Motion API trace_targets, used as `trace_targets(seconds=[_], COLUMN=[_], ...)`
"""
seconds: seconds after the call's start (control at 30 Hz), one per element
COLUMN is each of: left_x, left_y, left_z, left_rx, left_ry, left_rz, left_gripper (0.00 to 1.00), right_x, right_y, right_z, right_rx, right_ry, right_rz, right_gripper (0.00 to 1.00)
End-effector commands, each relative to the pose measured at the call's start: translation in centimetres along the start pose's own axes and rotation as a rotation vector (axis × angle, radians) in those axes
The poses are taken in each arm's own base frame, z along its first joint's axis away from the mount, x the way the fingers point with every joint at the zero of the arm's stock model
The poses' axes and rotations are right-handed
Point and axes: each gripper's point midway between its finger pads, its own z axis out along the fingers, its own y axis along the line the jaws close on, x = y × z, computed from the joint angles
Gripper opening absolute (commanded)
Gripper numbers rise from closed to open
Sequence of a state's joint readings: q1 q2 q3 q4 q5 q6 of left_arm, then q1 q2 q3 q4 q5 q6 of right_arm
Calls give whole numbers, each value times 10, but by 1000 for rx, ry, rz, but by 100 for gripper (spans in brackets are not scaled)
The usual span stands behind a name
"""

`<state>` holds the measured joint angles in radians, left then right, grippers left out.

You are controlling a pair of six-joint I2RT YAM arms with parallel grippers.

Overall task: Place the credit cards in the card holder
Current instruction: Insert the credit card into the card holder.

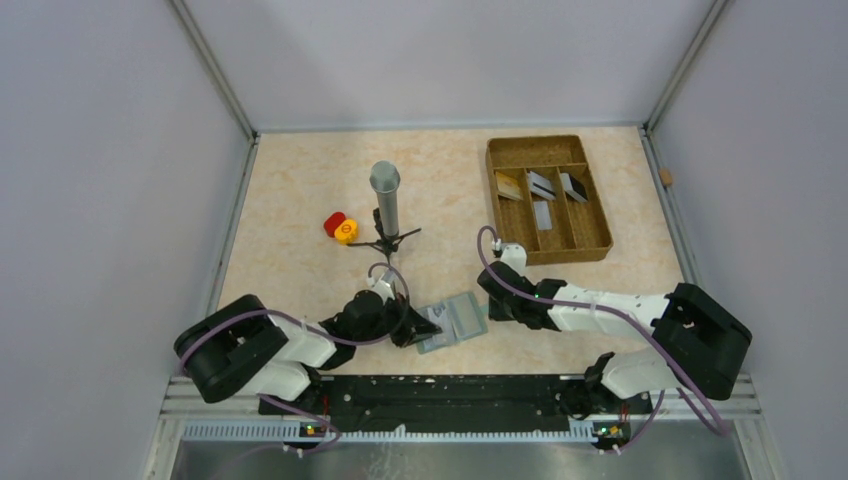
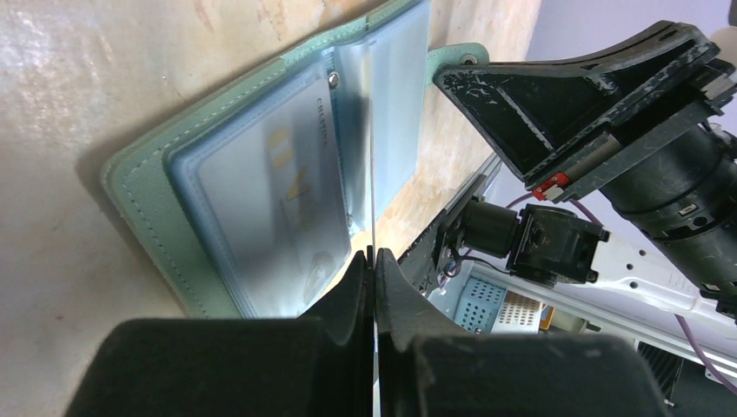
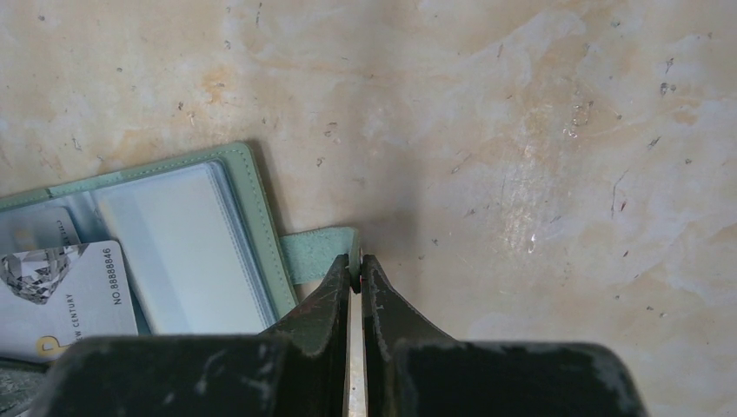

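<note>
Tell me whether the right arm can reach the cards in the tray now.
Probably not yet: the right gripper is shut on the wallet tab and must let go first. Beyond that, bare table leads to the open tray and its cards.

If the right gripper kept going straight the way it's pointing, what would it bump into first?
The right gripper points down at the table, its tips at the closing tab of the card holder. It would probably press the tab onto the table almost at once.
</note>
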<state>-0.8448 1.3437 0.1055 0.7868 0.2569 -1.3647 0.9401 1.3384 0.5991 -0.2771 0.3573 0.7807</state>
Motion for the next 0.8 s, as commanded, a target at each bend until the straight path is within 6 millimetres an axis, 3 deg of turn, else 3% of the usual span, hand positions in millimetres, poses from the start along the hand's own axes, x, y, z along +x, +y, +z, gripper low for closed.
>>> trace_targets(seconds=[0.0,0.77], left_x=[3,-3], left_y=[-10,14], left_z=[1,11], left_rx=[62,-18], left_ry=[14,-26], left_rz=[-2,-7], left_gripper=[0,0], right_x=[-10,-9], right_y=[9,7], right_z=[-1,-3], right_rx=[-10,-6], right_ry=[-23,-21], right_rz=[7,12], right_gripper=[0,0])
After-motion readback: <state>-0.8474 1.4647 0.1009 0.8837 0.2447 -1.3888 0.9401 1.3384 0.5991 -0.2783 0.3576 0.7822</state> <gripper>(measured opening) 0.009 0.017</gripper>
